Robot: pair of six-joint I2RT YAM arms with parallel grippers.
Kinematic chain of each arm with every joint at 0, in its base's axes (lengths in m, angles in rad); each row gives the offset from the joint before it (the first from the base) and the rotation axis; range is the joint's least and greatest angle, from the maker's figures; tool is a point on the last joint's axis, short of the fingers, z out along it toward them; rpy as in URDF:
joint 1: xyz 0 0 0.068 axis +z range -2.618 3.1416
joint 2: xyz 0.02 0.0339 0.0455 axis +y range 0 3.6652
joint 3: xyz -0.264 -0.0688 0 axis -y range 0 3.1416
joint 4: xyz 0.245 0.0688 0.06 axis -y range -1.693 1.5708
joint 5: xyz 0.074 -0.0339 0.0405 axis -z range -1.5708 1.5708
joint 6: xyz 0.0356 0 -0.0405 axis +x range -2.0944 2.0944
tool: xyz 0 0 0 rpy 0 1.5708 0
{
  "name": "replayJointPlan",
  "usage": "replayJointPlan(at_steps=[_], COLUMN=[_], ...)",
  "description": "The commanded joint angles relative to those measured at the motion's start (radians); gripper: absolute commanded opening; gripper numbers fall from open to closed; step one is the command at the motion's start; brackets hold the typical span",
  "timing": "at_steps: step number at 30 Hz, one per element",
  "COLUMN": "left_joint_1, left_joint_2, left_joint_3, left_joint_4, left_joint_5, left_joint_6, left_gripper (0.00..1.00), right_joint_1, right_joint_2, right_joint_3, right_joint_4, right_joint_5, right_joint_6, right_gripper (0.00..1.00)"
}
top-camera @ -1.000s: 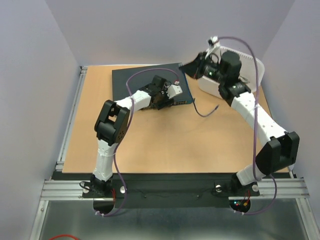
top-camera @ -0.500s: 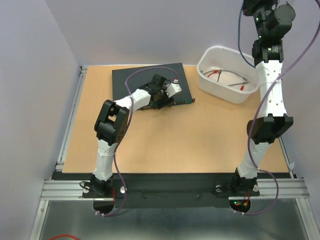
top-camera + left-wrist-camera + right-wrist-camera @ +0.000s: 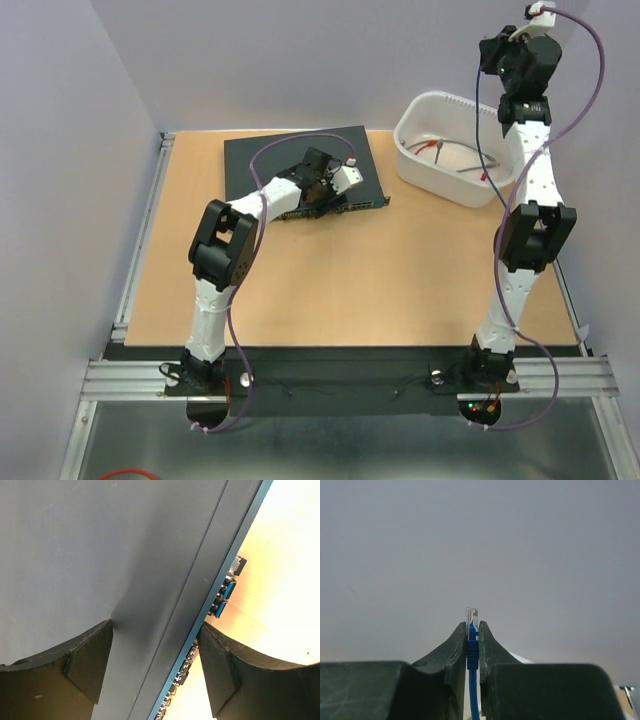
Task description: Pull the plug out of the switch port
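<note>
Two black wedge-shaped fingers of the right gripper [image 3: 472, 636] pinch the clear-tipped plug [image 3: 472, 615] on its blue cable [image 3: 471, 690], high above the white tub [image 3: 412, 117]; the left gripper [image 3: 152, 670], spread apart, straddles the flat matte switch [image 3: 100, 545] along its socket edge

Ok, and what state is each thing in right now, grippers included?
Switch: flat on the table, no cable leading from it.
Left gripper: open, straddling the switch's port edge.
Right gripper: shut on the plug, high above the white tub.
Plug: out of the switch, tip poking past the fingers.
Blue cable: hanging down toward the white tub.
White tub: upright, loose cables inside.
</note>
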Motion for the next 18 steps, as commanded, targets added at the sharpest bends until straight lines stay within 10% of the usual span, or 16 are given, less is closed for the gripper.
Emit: replayJointPlan(at_steps=[1,8,18], left_joint_1=[0.032,0.041,0.050], left_joint_2=[-0.045,-0.041,-0.042], left_joint_3=[0.033,0.024,0.022], left_joint_4=[0.022,0.045,0.054], left_joint_5=[-0.052,-0.046,-0.034], left_joint_6=[0.018,0.023,0.028], left_gripper=[0.78,0.78,0.78], right_joint_1=[0.005,0.005,0.005], right_joint_2=[0.085,0.068,0.144], right_joint_3=[0.258,0.249,0.012], right_joint_4=[0.067,0.548,0.652], right_joint_5=[-0.013,-0.007,-0.131], right_joint_6=[0.039,0.150,0.168], right_gripper=[0.00,0.00,0.00])
